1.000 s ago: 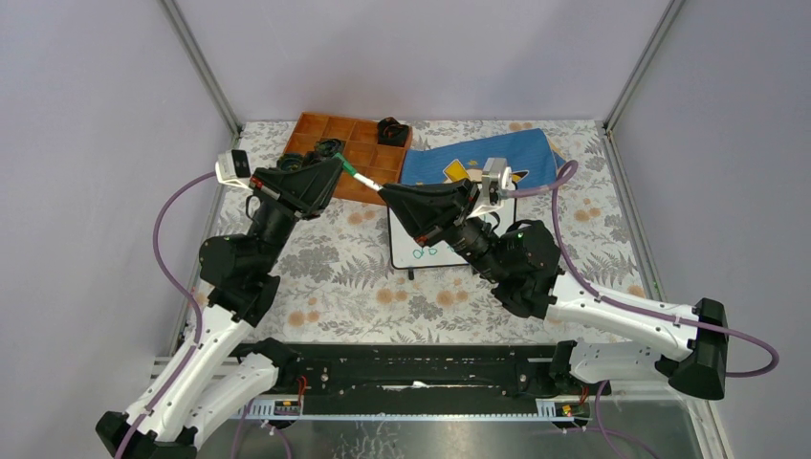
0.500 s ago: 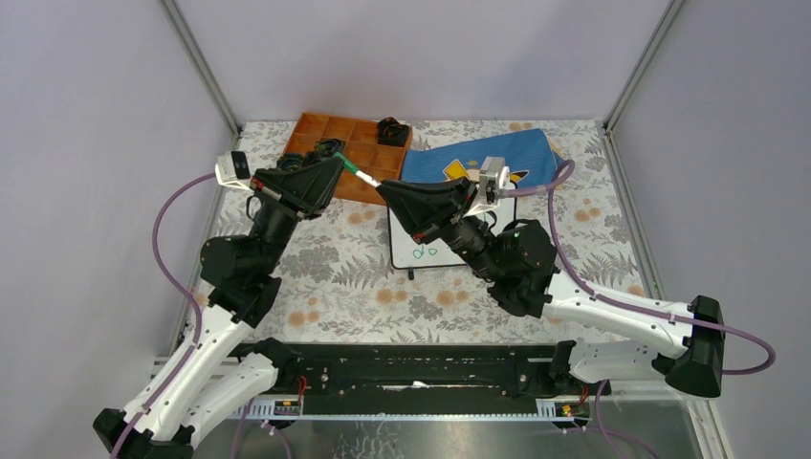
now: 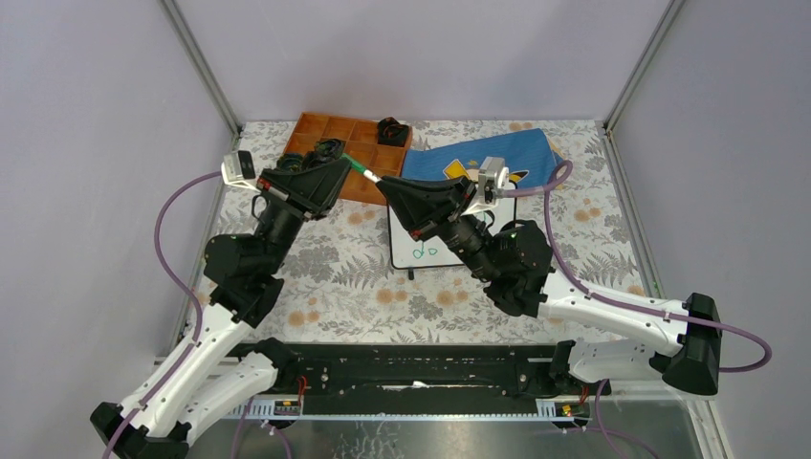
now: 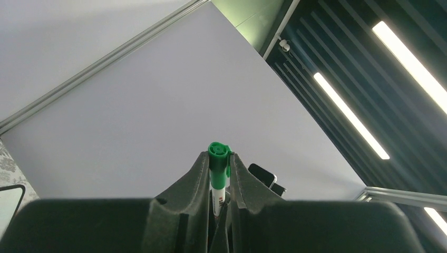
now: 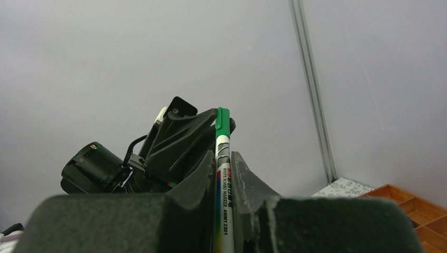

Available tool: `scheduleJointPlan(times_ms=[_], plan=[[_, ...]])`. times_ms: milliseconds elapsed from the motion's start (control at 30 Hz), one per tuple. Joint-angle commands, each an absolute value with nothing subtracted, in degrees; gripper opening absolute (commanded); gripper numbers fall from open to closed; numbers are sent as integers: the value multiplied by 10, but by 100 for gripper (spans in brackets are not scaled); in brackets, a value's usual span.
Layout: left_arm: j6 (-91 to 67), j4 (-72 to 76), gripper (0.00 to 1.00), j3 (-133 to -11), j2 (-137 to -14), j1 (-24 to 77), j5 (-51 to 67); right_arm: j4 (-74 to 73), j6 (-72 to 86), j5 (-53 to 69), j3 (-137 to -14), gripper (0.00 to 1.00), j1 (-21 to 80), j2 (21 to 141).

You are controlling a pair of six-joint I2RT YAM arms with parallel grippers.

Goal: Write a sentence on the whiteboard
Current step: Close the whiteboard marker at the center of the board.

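A green-capped whiteboard marker (image 3: 364, 174) hangs in the air between both grippers, above the table's back middle. My left gripper (image 3: 344, 166) is shut on its green cap (image 4: 219, 150), whose round end faces the left wrist camera. My right gripper (image 3: 383, 184) is shut on the white barrel (image 5: 223, 182), and the cap (image 5: 222, 119) sticks out past its fingers. The whiteboard (image 3: 413, 254) lies under the right arm, which covers most of it. Of the sentence (image 3: 426, 251) only a few green strokes show near the board's front edge.
An orange compartment tray (image 3: 356, 153) sits at the back left with a black item (image 3: 392, 129) on its far corner. A blue cloth (image 3: 521, 153) with yellow print lies behind the board. Metal frame posts (image 3: 201, 67) rise at the back corners.
Both arms have stayed almost in place with the marker still held between them. A little more of the board's front shows. Both grips are unchanged.
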State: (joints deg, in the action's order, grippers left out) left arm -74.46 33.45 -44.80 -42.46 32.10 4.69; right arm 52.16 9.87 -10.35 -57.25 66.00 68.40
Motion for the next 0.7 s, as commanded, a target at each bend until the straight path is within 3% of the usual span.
scheduleJointPlan(times_ms=[0, 233, 333, 667], plan=[[-722, 334, 0, -467, -431, 341, 81, 545, 86, -128, -592, 0, 661, 692], [-718, 330, 0, -475, -434, 348, 72, 558, 92, -117, -584, 0, 660, 687], [-706, 315, 5, -493, -438, 349, 68, 572, 89, -109, -579, 0, 661, 685], [-635, 229, 4, -647, -518, 349, 156, 732, 76, -90, -558, 0, 661, 707]])
